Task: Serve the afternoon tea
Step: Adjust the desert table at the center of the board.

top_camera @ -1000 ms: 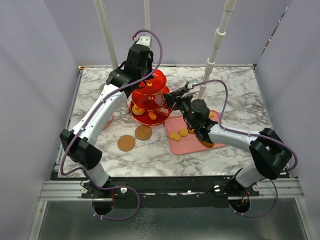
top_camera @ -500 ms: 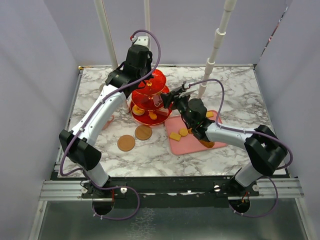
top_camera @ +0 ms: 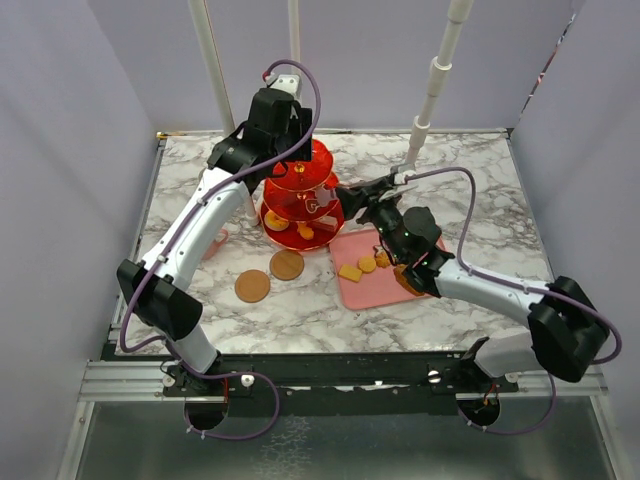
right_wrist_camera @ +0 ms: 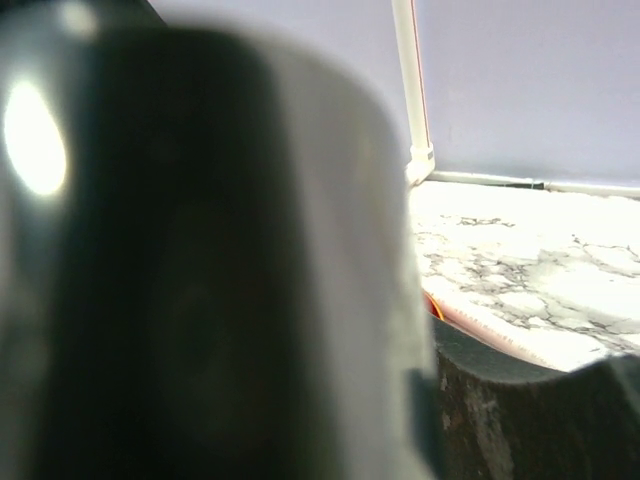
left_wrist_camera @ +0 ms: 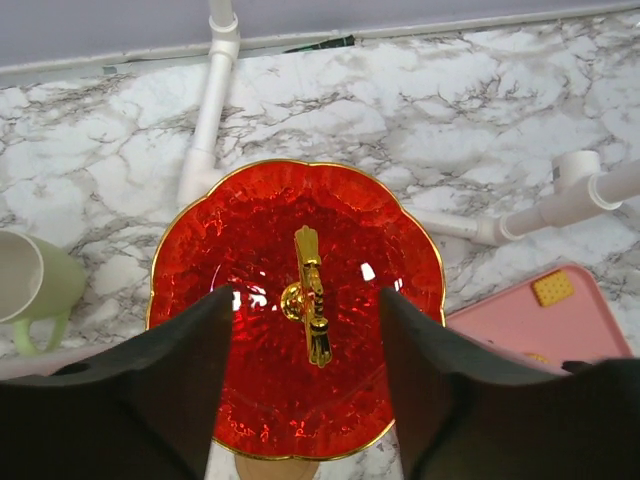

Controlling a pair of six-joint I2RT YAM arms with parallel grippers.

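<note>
Here, stand: the translucent red three-tier stand (top_camera: 300, 205) sits upright on the marble table (top_camera: 480, 190), left of centre and towards the far edge.
Stand vs left jaws: the left gripper (left_wrist_camera: 305, 305) hangs straight above the top tier. The gold finial (left_wrist_camera: 308, 290) lies in the gap between the two dark fingers (left_wrist_camera: 170, 390), apart from both.
Left jaws: spread, with red plate showing on each side of the finial; nothing pinched.
Axis: the stand's long axis is vertical and its top points at the left wrist camera. Seen from there, the flat finial runs from far to near, slightly slanted, so its broad sides face the fingers.
Stand vs right jaws: the right gripper (top_camera: 347, 197) reaches in from the right and ends just beside the middle tier. Whether it touches cannot be told.
Right jaws: cannot tell; the right wrist view is filled by a dark blur, and the overhead view is too small.
On the tiers: small orange cookies (top_camera: 276, 218) lie on the lower plates.
Tray: a pink tray (top_camera: 385, 290) just right of the stand's base carries more cookies.
Coasters: two brown round coasters (top_camera: 252, 286) lie near the stand's front, side by side.
Mug: a pale green mug (left_wrist_camera: 40, 285) stands left of the stand.
</note>
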